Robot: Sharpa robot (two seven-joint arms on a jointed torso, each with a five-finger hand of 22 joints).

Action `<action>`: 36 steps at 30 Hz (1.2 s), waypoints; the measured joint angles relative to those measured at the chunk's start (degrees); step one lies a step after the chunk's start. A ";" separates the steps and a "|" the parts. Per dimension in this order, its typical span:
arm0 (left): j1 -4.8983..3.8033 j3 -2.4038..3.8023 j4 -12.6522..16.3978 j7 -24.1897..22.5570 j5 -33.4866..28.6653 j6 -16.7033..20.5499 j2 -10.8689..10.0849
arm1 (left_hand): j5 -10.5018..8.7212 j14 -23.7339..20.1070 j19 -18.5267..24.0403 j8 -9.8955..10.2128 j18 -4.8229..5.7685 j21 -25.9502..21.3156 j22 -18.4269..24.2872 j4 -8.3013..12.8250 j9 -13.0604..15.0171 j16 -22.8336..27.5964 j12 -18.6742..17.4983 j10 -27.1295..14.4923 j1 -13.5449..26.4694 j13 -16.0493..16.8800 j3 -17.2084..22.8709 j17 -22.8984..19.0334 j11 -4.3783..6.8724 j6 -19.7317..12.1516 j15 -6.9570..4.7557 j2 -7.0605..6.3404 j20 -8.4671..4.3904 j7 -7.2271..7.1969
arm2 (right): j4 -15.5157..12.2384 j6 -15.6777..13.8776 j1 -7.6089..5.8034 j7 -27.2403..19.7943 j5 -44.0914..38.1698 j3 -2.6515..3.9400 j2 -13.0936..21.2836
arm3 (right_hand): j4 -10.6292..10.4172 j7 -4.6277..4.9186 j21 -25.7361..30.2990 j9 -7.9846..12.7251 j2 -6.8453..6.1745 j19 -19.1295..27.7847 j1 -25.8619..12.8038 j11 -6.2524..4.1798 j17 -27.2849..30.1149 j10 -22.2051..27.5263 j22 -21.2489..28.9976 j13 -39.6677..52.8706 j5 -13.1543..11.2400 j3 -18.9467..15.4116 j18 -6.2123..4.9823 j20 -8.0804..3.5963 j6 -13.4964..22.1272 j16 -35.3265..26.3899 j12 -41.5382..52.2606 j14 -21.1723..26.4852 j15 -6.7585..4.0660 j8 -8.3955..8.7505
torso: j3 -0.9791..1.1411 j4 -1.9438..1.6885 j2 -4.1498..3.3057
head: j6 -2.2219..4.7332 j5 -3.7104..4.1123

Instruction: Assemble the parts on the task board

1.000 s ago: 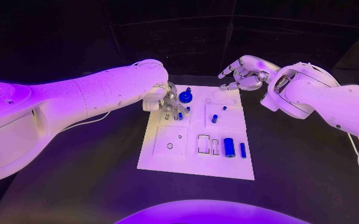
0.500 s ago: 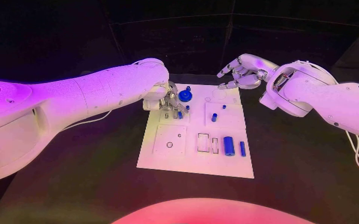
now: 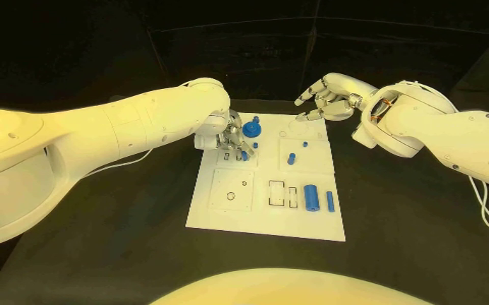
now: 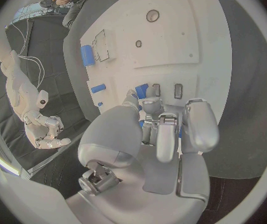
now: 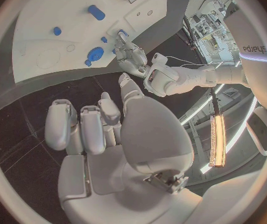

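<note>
- the white task board lies in the middle of the black table, its near edge bare.
- just beyond that, a rectangular slot stands empty beside a thick blue cylinder and a thin blue pin, both lying flat on the right side.
- further in, a short blue peg sits right of the board's centre, with a smaller one just beyond it.
- the left hand is low over the board's far left part, fingers curled down around a small blue part at small slots; it appears to pinch that part, though the fingers hide the contact.
- a round blue knob stands just beyond that hand.
- the right hand hovers past the board's far right corner, fingers loosely curled, holding nothing and touching nothing.
- judged step: seating the small part in its slot. to do it well, keep the part upright and lined up with the slot before pressing, push straight down, and steer clear of the knob beside it.
</note>
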State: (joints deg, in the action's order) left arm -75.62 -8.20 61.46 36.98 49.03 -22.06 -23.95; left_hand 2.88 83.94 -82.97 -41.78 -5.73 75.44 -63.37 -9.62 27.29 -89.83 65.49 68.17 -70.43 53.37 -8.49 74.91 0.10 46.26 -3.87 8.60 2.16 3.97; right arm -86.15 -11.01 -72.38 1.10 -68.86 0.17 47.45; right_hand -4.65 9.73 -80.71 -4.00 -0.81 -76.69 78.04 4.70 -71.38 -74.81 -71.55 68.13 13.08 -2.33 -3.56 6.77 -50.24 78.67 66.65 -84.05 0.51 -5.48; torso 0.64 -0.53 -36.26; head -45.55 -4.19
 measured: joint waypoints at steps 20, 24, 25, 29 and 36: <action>-0.10 0.05 1.28 -0.56 -0.01 0.15 -0.87 | 6.93 0.21 0.35 1.30 0.00 -0.78 0.73 0.97 -0.91 0.00 -2.04 -1.93 -6.17 -2.73 13.78 0.00 0.07 -2.46 -0.21 -1.34 -0.35 0.22 | 0.35 0.89 0.00 0.53 -0.03 0.00 -0.32 | -0.15 0.00 0.03 0.00 0.24 0.00 0.23 0.00 0.00 -0.01 0.16 0.01 0.00 -0.15 0.00 0.00 0.00 0.00 0.02 0.00 0.00 0.00 | -0.01 -0.04 0.01 | -0.38 0.18; 0.03 0.00 2.55 -0.97 0.00 0.72 -1.93 | 6.93 0.21 0.54 -0.22 0.00 -0.78 0.78 3.15 -0.33 0.00 -2.04 -1.74 -1.90 -3.05 23.27 0.00 -0.12 -2.66 -0.21 -4.92 -0.16 0.42 | 0.56 1.04 0.00 0.58 -0.03 0.00 -0.36 | -0.15 0.00 0.24 0.00 0.23 0.20 0.23 0.00 0.08 -0.01 0.25 0.01 0.00 -0.15 0.00 -0.21 0.00 0.00 0.02 0.00 0.00 0.00 | -0.01 -0.09 0.02 | -0.44 0.20; 0.04 -0.01 2.88 -1.08 0.00 0.93 -2.23 | 6.93 0.21 0.54 -0.44 0.01 -0.78 0.84 3.31 -0.07 0.00 -2.04 -1.74 -1.05 -3.08 24.71 0.00 -0.13 -2.66 -0.21 -5.35 -0.16 0.42 | 0.60 1.07 0.00 0.59 -0.03 0.00 -0.37 | -0.15 0.00 0.24 0.00 0.24 0.20 0.23 0.00 0.08 -0.01 0.25 0.01 0.00 -0.15 -0.01 -0.21 0.00 0.00 0.02 0.00 0.00 0.00 | -0.01 -0.10 0.02 | -0.46 0.20; 0.04 -0.01 4.38 -1.72 0.01 2.44 -3.58 | 6.78 0.21 0.54 -1.79 0.00 -1.09 0.84 4.33 0.64 0.00 -2.03 -1.31 2.12 -3.23 30.95 0.00 -0.29 -2.76 -0.21 -7.34 -0.16 0.32 | 0.84 1.18 0.00 0.63 -0.04 -0.01 -0.43 | -0.15 0.00 0.24 0.00 0.23 0.21 0.23 0.00 0.08 -0.01 0.25 -0.07 0.00 -0.15 -0.01 -0.21 0.00 0.00 0.02 0.00 0.00 0.00 | 0.00 -0.17 0.04 | -0.50 0.21; 0.05 -0.01 7.72 -3.66 0.03 7.40 -6.34 | 6.60 0.21 0.53 -2.57 0.00 -1.09 1.08 4.12 1.10 0.00 -1.64 -1.00 3.11 -3.24 33.20 0.00 0.02 -3.17 -0.21 -7.95 -0.15 0.32 | 1.22 1.30 0.00 0.66 -0.04 -0.01 -0.48 | -0.15 0.00 0.24 0.00 0.24 0.20 0.23 0.00 0.19 -0.01 0.36 -0.06 0.22 -0.15 0.00 -0.21 0.00 0.00 -0.19 0.00 0.00 0.00 | 0.00 -0.20 0.04 | -0.65 0.01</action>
State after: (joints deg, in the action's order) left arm -75.56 -8.21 69.18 33.32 49.06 -14.66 -30.30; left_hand 9.47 84.15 -82.44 -44.35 -5.72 74.35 -62.29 -5.50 28.39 -89.82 63.85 67.17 -67.32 50.13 24.71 74.91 0.12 43.09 -4.08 0.66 2.01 4.29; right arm -84.94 -9.72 -72.38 1.76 -68.90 0.17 46.97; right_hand -4.79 9.73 -80.47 -4.00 -0.58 -76.48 78.28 4.70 -71.19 -74.82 -71.18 68.07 13.31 -2.48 -3.56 6.56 -50.24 78.66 66.46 -84.05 0.51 -5.48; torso 0.64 -0.73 -36.22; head -46.20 -4.18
